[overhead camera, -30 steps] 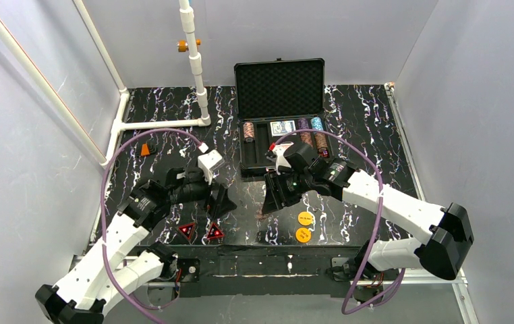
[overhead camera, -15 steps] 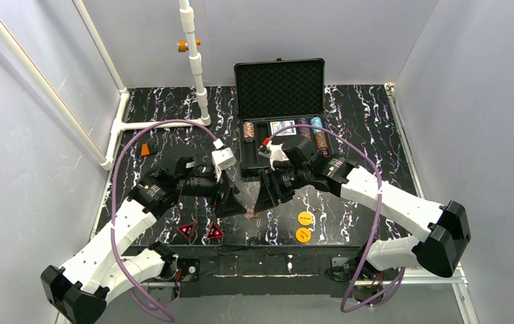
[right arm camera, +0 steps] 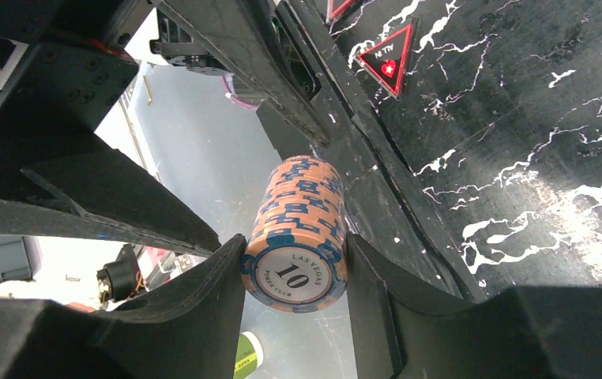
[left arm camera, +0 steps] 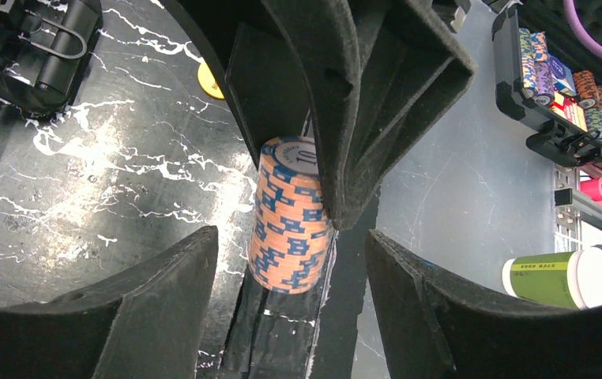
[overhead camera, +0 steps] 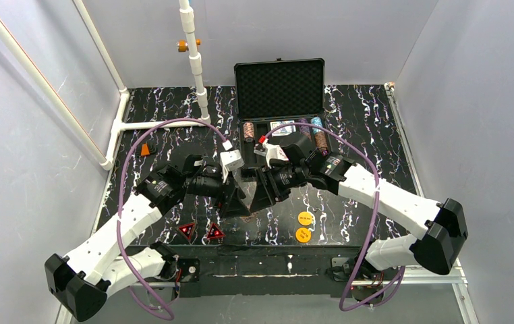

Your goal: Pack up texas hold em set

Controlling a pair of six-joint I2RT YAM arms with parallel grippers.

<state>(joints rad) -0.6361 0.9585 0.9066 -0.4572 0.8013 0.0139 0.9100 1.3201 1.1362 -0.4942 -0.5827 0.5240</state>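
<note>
Passing the chip stack (right arm camera: 298,229) across looks risky. The right gripper (right arm camera: 296,268) clamps it near one end, so chips could slide out and spill if the left gripper (left arm camera: 290,253), spread wide and not touching, bumps it. The stack hangs above the worktop (overhead camera: 362,121), at 6 o'clock from the open case (overhead camera: 279,91). Counted: one held stack, two orange discs (overhead camera: 305,218) at 4 o'clock and two triangles (overhead camera: 187,230) at 7 o'clock.

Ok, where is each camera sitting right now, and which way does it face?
Top external: above and behind the bases, looking down on table, case and both arms.
Left wrist: looks past the open left pincer at the chip stack.
Right wrist: looks along the right pincer, shut on that stack.
Both wrist views share the stack.
</note>
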